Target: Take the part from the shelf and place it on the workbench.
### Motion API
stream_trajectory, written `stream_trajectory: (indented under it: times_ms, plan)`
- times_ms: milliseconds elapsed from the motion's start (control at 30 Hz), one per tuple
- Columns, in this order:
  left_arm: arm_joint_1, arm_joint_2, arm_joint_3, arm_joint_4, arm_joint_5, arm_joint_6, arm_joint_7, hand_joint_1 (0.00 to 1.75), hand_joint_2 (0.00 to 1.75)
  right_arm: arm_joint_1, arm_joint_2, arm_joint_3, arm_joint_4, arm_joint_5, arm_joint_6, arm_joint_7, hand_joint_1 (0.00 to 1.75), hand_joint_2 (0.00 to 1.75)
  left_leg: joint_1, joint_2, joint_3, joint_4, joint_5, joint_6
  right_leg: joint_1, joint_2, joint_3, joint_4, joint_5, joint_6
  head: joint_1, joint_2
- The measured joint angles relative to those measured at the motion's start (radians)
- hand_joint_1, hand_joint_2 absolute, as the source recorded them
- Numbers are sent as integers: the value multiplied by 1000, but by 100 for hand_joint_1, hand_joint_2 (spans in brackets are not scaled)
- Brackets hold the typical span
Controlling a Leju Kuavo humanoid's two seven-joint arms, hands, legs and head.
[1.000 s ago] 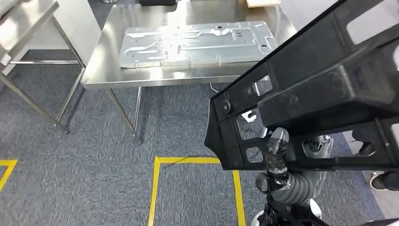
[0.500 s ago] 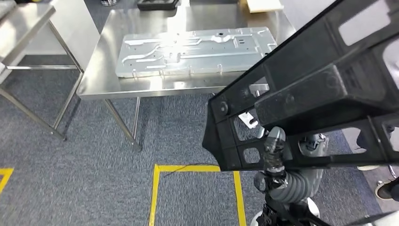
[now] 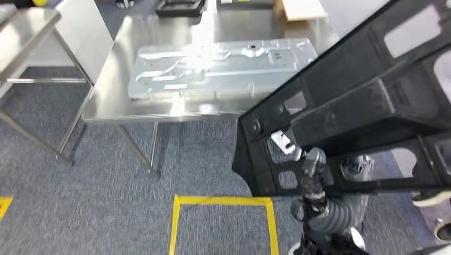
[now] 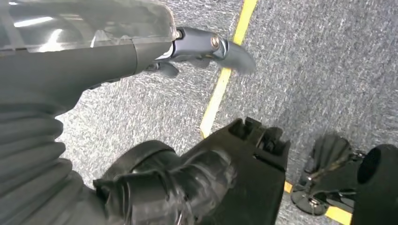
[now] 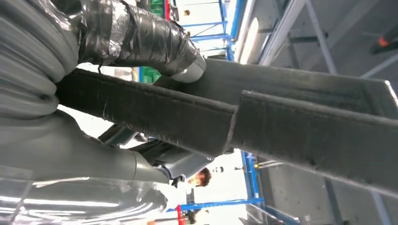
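Observation:
The part, a large black plastic frame (image 3: 372,106) with open cut-outs, hangs tilted in front of me on the right of the head view. My right hand (image 3: 314,172) grips its lower edge. In the left wrist view the left hand (image 4: 164,187) hangs empty above the carpet. In the right wrist view my right hand (image 5: 141,37) holds a black bar of the frame (image 5: 281,126) with taped fingers. The steel workbench (image 3: 117,101) stands ahead on the left, apart from the frame.
A pressed sheet-metal panel (image 3: 213,64) lies across the workbench, with a black tray (image 3: 178,6) and a pale board (image 3: 300,8) at its far end. A second steel table (image 3: 26,32) stands at the left. Yellow tape (image 3: 223,201) marks the grey carpet. A person's shoe (image 3: 433,199) is at the right.
The whole picture has shifted, so the camera has moved; the workbench now sits a little lower in the view. Only my right hand holds the black frame.

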Motion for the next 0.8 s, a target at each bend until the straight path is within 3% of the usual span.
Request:
stream_trajectory:
  times_ms: [33, 100, 133, 200, 267, 300, 367, 433, 533, 567, 633, 700, 767, 800]
  plan:
    - [1, 0, 0, 0, 2, 1, 0, 0, 175, -1, 0, 0, 0, -1, 2, 0, 175, 175, 0, 1, -10, 25, 7, -6, -2, 0, 7, -4, -3, -6, -1, 0]
    - [2, 0, 0, 0, 8, 4, -2, 0, 175, -2, 1, 0, 0, -5, 9, -2, 175, 175, 4, 5, -65, 115, 7, -17, -4, -1, 28, -12, -14, -14, -2, 0]
    - [4, 0, 0, 0, 11, 6, -4, 0, 175, -1, 1, 0, 1, -9, 11, -5, 175, 175, 6, 7, -103, 169, -6, -22, -4, -2, 40, -17, -21, -17, -2, 0]
    - [14, 0, 0, 0, 15, 12, -10, 0, 175, 4, 1, 0, 5, -20, 13, -20, 175, 175, 8, 9, -178, 249, -57, -25, -2, -2, 66, -23, -39, -20, -2, 0]
    - [24, 0, 0, 0, 16, 17, -14, 0, 175, 9, 2, 0, 11, -29, 14, -36, 175, 175, 8, 9, -219, 239, -81, -21, 1, 0, 99, -24, -63, -21, -2, 0]
    - [28, 0, 0, 0, 16, 19, -15, 0, 175, 11, 2, 0, 14, -31, 14, -41, 175, 175, 7, 9, -221, 197, -59, -14, 4, 0, 117, -25, -76, -21, -3, 0]
    - [32, 2, 0, 1, 13, 22, -15, 0, 175, 12, 2, 0, 20, -34, 14, -46, 175, 175, -2, 8, -212, 83, 58, 7, 9, 1, 147, -27, -102, -19, 0, 0]
    - [36, 5, 0, 3, 6, 24, -15, 0, 175, 13, 3, 0, 28, -37, 17, -51, 175, 175, -15, 3, -196, 20, 134, 25, 8, 6, 168, -31, -127, -9, 3, 0]
    - [35, 6, 0, 4, -4, 24, -15, 0, 175, 13, 5, 0, 34, -40, 20, -53, 175, 175, -22, 0, -152, -4, 132, 32, 2, 10, 191, 0, -127, 5, 2, 0]
    - [31, 7, 0, 4, -6, 23, -14, 0, 175, 12, 6, 0, 35, -41, 20, -54, 175, 175, -20, 0, -135, -12, 128, 35, 2, 10, 184, 33, -118, 8, 3, 0]
    - [23, 9, 0, 5, -6, 23, -11, 0, 175, 12, 7, 0, 36, -44, 18, -54, 175, 175, -17, 0, -106, -20, 115, 44, 1, 8, 122, 130, -121, 13, 6, 0]
    - [22, 9, 0, 6, -5, 30, -3, 0, 175, 18, 6, 0, 37, -53, 16, -53, 175, 175, -17, -2, -85, -22, 94, 51, 3, 8, 35, 222, -173, 19, 9, 0]
    - [27, 1, 0, 6, -4, 43, 10, 0, 175, 27, 6, 0, 37, -70, 18, -50, 175, 175, -17, -5, -55, -22, 66, 51, 3, 8, -26, 237, -232, 24, 9, 0]
    - [30, -4, 0, 6, -3, 48, 16, 0, 175, 29, 6, 0, 39, -79, 20, -50, 175, 175, -17, -7, -35, -22, 51, 51, 3, 8, -40, 209, -232, 24, 9, 0]
